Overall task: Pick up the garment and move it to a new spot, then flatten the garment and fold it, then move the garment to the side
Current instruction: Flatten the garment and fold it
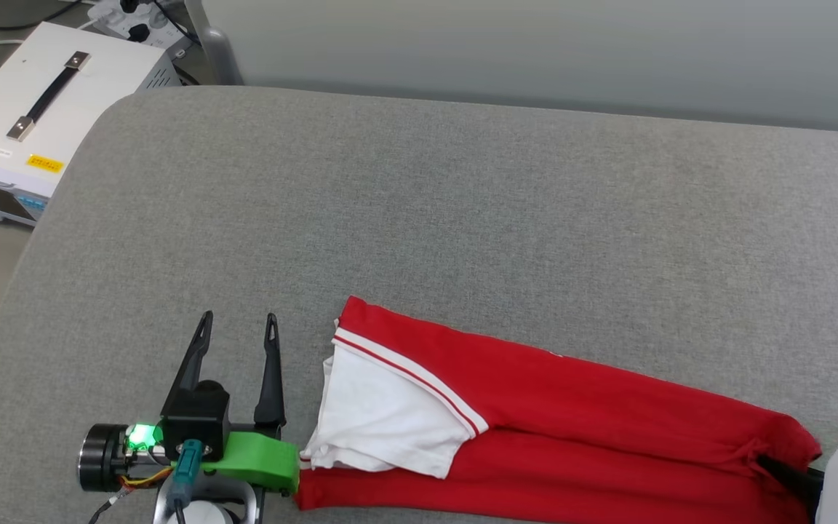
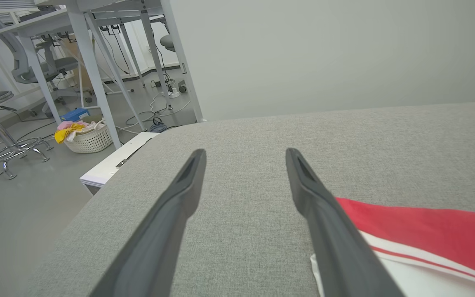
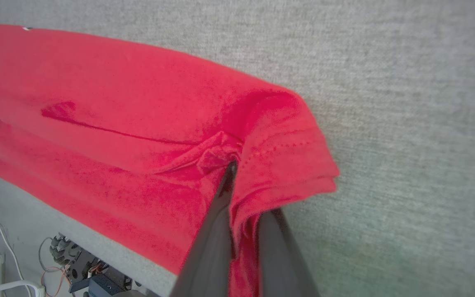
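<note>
The right tool (image 3: 237, 177) is clenched on the shirt (image 3: 138, 123). Its two fingers (image 3: 217, 231) pinch one end of the red cloth, and the cloth bunches up in little folds at the tips. From there the shirt runs away in a long folded strip on the grey counter (image 3: 406, 103), toward the left tool (image 1: 238, 320).

The left tool is wide open and holds nothing. It sits well above the counter, just beside the other end of the shirt. The white sleeve (image 1: 382, 415) lies on its right side, very near.

I think the step now is to fold the right end over toward the left, with the right tool alone.

- The left tool should stay where it is, open and empty.
- The right tool should stay squeezed shut on the cloth.
- Only the right tool should then lift its end and carry it over to the left, so the strip is folded over.
- The counter's edge is close by the right tool, so the cloth should be kept from slipping off there.
</note>
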